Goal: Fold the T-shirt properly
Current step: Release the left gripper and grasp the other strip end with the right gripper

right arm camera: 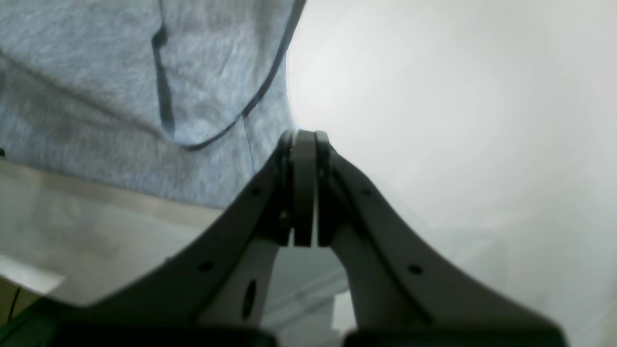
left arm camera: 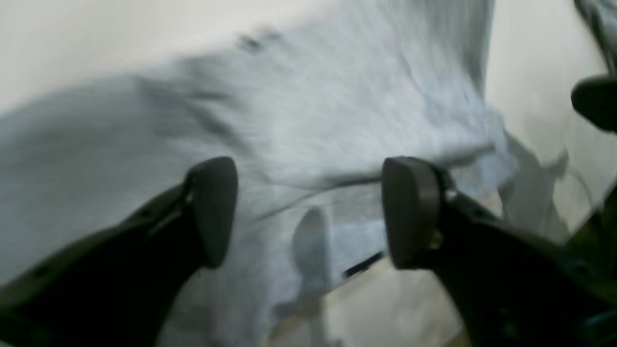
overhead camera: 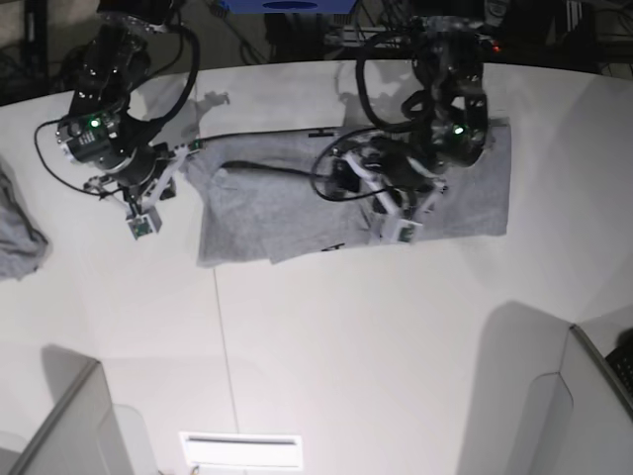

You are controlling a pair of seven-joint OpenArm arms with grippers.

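The heather-grey T-shirt [overhead camera: 297, 213] lies spread across the middle of the white table [overhead camera: 326, 346], plain side up. Its cloth fills the left wrist view [left arm camera: 313, 106], with small black marks at its edges. My left gripper [left arm camera: 308, 212] hovers over the shirt's right half [overhead camera: 388, 210], open, with wide-apart pads and nothing between them. My right gripper [right arm camera: 304, 142] is shut, its tips right at the shirt's edge [right arm camera: 144, 72]. No cloth shows between its pads. In the base view it sits beside the shirt's left sleeve [overhead camera: 176, 163].
A smaller grey cloth lump [overhead camera: 18, 233] lies at the table's left edge. Grey partitions rise at the front left [overhead camera: 69, 426] and front right [overhead camera: 584, 416]. A white slotted plate [overhead camera: 242, 450] sits at the front edge. Black cables loop from the left arm over the shirt [overhead camera: 331, 168].
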